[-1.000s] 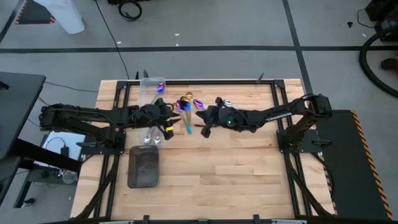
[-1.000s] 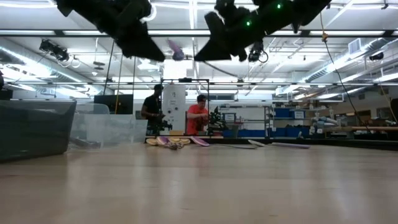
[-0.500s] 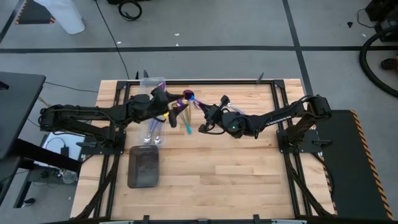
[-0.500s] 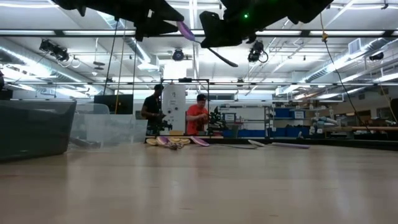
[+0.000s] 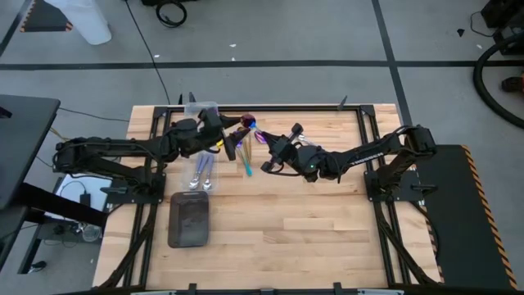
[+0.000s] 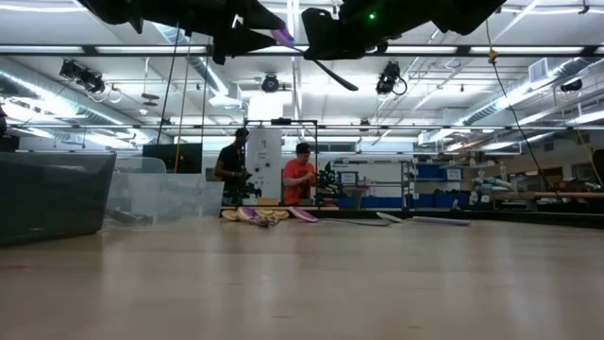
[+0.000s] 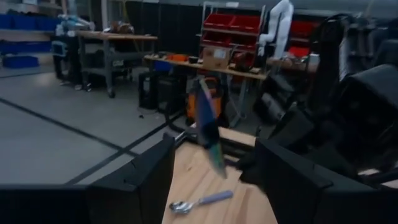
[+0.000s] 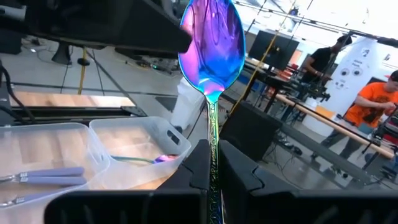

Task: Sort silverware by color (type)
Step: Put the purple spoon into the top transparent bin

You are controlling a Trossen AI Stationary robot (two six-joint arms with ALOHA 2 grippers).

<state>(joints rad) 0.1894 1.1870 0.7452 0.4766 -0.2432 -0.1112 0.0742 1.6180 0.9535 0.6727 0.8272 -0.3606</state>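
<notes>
An iridescent purple spoon [image 8: 211,43] is lifted well above the table, and my right gripper [image 5: 268,152] is shut on it. My left gripper [image 7: 214,180] is open at the table's far middle. Its fingers stand on either side of the spoon's bowl [image 7: 208,127] without touching it. More silverware lies below: two silver spoons [image 5: 201,175] in a clear bin near the left arm, a teal-handled one [image 5: 247,165] on the wood, and a small heap [image 6: 253,214] by the far edge. My right gripper pinches the spoon's slim handle [image 8: 213,146] between its two fingers, with the handle lying along them. The fingers come from the table's right. The spoon is clear of the table, bowl [image 5: 249,124] toward the left gripper, and the handle's free end [image 6: 337,77] sticks out below.
A clear plastic bin [image 5: 199,111] holding purple-handled spoons [image 8: 43,177] stands at the far left. A dark grey tray [image 5: 189,220] sits toward the near left. Bare wood [image 5: 311,229] spreads over the near and right parts. People stand in the room behind [image 6: 300,175].
My left gripper has risen and gone toward the far edge, opening wider, and now flanks the spoon's bowl. My right gripper has lifted the purple spoon and swung its bowl toward the left gripper.
</notes>
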